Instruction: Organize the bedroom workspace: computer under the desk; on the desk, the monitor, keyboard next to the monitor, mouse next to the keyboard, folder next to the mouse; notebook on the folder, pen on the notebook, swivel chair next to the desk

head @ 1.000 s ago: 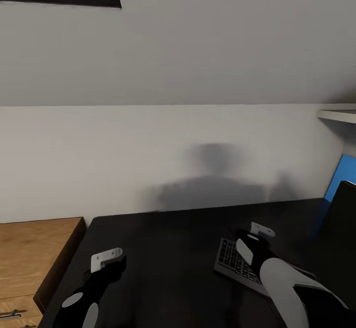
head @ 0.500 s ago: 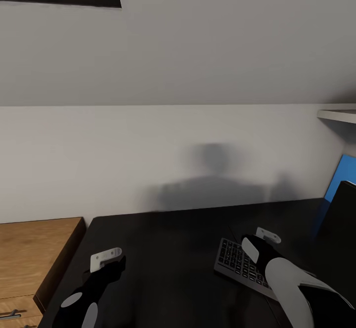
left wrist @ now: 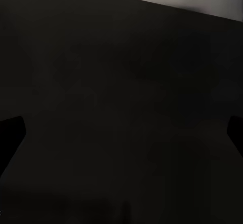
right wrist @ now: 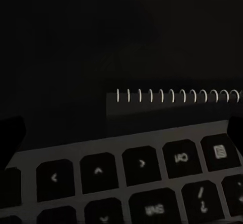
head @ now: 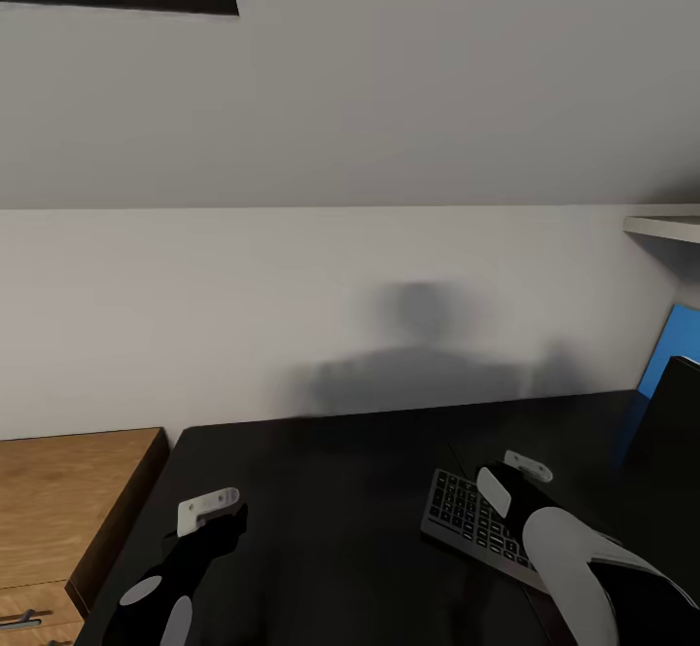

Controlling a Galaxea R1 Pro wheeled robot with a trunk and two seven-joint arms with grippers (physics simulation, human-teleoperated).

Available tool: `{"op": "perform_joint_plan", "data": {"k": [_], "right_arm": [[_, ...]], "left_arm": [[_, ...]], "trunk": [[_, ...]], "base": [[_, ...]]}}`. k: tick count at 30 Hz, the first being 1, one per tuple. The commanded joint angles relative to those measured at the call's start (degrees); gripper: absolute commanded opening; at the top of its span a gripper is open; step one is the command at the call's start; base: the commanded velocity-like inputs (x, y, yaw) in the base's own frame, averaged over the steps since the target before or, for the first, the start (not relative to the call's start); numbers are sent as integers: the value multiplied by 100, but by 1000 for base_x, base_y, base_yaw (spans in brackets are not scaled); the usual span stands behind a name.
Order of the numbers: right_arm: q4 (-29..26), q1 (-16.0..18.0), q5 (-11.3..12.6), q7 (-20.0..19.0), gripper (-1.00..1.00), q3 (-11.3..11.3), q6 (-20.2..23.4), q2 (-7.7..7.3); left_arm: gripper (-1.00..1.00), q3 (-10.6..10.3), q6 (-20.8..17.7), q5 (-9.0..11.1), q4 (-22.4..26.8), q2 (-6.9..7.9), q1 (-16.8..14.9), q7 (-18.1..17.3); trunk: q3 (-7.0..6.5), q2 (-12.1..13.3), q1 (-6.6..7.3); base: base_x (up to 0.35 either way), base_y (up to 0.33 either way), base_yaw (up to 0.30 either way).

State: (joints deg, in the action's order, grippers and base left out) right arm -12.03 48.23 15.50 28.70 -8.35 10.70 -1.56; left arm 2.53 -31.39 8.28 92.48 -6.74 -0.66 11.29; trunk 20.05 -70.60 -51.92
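The black keyboard (head: 467, 515) lies on the black top of the desk (head: 331, 490), left of the monitor (head: 671, 432) at the right edge. My right gripper (right wrist: 121, 133) hovers open over the keyboard's (right wrist: 126, 178) far edge, its dark fingertips (right wrist: 11, 133) wide apart. Just beyond the keys lies a dark notebook (right wrist: 172, 107) with a white spiral binding. My left gripper (left wrist: 121, 133) is open above bare desk top (left wrist: 121, 82), with nothing between its fingers. In the head view the left arm (head: 185, 558) is at the desk's left part and the right arm (head: 544, 539) covers part of the keyboard.
A light wooden drawer unit (head: 68, 500) stands against the desk's left end. The white wall (head: 340, 305) runs right behind the desk. A white shelf (head: 666, 226) juts out at the upper right, above a blue panel behind the monitor.
My right arm has shifted slightly to the right and nearer along the keyboard. The left arm and the keyboard have not moved.
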Motion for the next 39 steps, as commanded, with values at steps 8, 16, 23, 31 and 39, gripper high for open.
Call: {"op": "perform_joint_plan", "data": {"k": [8,16,23,31,39], "right_arm": [[-12,2,29,1,100,-7,410,-67],[-10,2,32,8,100,-9,492,-89],[-10,2,32,6,100,-9,603,-90],[-10,2,32,1,100,-17,667,-88],[-10,2,32,-5,100,-18,670,-82]], "left_arm": [[100,10,-25,61,7,-3,-4,43],[100,7,-25,60,7,-3,-4,45],[100,-18,-25,60,9,-7,-4,46],[100,-57,-25,63,10,-11,-4,48],[100,-68,-25,60,8,-12,-4,53]], "trunk": [[7,-4,0],[7,-4,0],[7,-4,0],[7,-4,0],[151,-325,-176]], "base": [[0,0,0],[0,0,0],[0,0,0],[0,0,0],[0,0,0]]}}
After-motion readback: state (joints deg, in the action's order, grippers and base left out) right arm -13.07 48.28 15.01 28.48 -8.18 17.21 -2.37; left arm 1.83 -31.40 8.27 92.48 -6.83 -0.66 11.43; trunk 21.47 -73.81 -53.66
